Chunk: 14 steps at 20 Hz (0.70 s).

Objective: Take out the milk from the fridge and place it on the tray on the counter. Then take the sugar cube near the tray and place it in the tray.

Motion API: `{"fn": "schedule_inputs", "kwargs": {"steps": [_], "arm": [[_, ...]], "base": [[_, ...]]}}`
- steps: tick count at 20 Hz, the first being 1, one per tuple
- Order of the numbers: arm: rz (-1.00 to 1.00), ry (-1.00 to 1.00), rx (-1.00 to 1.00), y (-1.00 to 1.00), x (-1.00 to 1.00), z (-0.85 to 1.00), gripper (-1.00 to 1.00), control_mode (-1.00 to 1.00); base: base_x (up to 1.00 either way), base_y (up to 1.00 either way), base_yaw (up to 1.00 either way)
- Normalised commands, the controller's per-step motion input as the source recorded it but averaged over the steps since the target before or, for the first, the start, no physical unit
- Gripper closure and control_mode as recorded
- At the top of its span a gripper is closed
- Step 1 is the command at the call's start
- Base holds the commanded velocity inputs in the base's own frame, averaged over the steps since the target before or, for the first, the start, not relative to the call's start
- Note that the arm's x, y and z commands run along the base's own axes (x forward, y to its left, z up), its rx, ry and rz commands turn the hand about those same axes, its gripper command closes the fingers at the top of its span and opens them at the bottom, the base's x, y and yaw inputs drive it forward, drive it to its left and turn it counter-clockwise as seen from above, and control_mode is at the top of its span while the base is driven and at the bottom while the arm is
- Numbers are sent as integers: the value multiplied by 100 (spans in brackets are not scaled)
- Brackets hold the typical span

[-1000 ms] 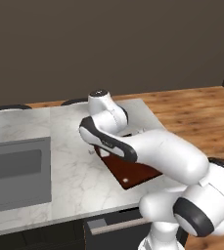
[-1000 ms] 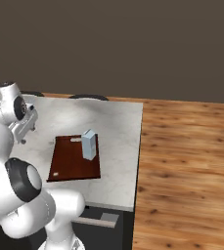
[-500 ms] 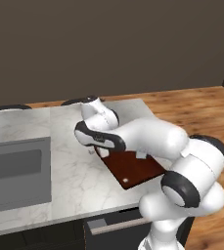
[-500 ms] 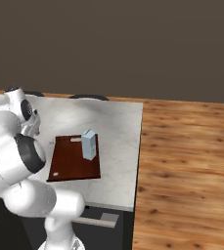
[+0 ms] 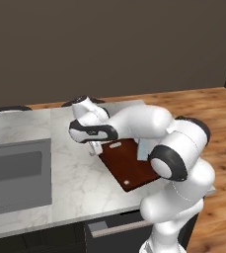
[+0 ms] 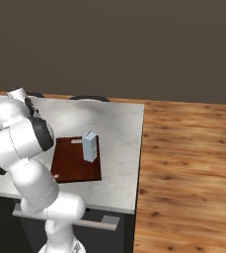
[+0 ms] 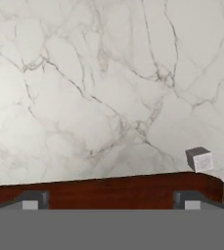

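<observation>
Milk [image 6: 90,146] is standing upright on the tray [image 6: 70,165], so the sugar cube [image 7: 199,159] is what's left. Gripper [image 7: 110,200] is fully open, holding nothing, hovering over the tray's end edge. In the hand view the cube sits on the counter [image 7: 99,88] just past that edge, off toward the right fingertip [image 7: 191,200], not centred between the jaws. Next move likely needs a shift that way before descending.

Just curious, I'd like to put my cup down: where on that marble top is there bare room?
Bare marble lies between the sink and the tray, and on the counter right of the tray. It's crowded by the tray's end, near the sugar cube and the milk.
</observation>
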Motion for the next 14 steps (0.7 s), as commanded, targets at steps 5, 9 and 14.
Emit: {"fn": "schedule_inputs", "kwargs": {"steps": [5,9,14], "arm": [[7,-15,1,0,26,-26,-100,-100],[5,-11,0,0,28,-46,-100,-100],[1,-3,0,0,34,-35,-100,-100]], "base": [[0,0,0],[0,0,0],[0,0,0]]}}
